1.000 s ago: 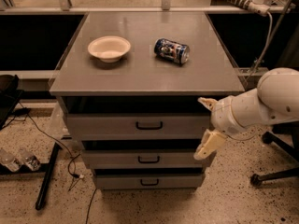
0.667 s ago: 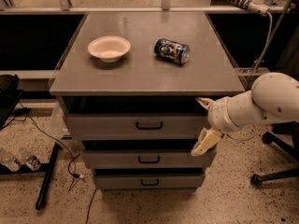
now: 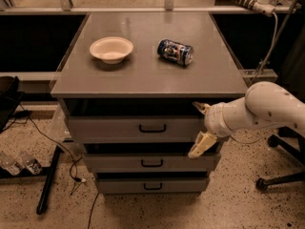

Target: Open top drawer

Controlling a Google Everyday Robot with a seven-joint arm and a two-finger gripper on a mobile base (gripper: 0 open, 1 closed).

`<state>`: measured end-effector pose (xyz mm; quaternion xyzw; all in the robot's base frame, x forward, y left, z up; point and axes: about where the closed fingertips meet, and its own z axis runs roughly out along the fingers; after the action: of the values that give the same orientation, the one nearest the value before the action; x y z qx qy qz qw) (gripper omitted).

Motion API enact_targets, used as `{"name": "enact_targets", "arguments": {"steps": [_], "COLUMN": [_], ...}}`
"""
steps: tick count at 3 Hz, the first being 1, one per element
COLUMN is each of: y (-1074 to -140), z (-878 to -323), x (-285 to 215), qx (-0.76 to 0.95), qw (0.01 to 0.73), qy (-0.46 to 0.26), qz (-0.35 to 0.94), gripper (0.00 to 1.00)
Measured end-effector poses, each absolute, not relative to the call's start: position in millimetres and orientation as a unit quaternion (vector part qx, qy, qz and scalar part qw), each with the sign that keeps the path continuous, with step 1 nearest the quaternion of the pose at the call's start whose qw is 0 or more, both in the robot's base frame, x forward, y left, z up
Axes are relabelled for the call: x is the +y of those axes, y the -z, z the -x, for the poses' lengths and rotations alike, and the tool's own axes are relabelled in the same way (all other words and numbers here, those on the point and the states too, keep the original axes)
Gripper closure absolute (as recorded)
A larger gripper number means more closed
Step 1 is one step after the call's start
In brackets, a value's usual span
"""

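Observation:
The top drawer [image 3: 119, 128] is the widest of three grey drawers under the grey tabletop, and its small black loop handle [image 3: 152, 128] sits mid-front. A dark gap shows above its front. My gripper [image 3: 200, 126] comes in from the right on a white arm and is at the right end of the top drawer's front. It is open and empty. One fingertip [image 3: 200, 107] is at the drawer's upper right corner. The other [image 3: 201, 146] is just below its front, a little left of the right end. The handle is well left of the gripper.
A cream bowl [image 3: 111, 49] and a blue can lying on its side [image 3: 175, 52] rest on the tabletop [image 3: 143, 78]. Two narrower drawers [image 3: 151, 162] lie below. Cables and a black pole [image 3: 50, 175] are on the floor at left, and a chair base [image 3: 281, 175] is at right.
The arm and gripper have shifted a little left, closer to the right end of the top drawer's front. The drawers, bowl and can have not moved.

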<state>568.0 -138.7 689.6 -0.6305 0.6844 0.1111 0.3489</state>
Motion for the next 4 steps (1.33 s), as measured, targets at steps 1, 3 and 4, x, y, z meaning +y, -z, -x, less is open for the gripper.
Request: {"name": "enact_targets", "arguments": {"steps": [1,3,4], "y": [-679,-667,-667], "z": [-579,-585,-584], "x": [-133,-130,-130], "qx": [0.678,0.682,0.682], "qw": [0.353,0.343,0.343], "qy": [-0.118,-0.129,-0.129], "qz": [0.635,0.633,0.633], "gripper": [0.0,0.19,0.43]}}
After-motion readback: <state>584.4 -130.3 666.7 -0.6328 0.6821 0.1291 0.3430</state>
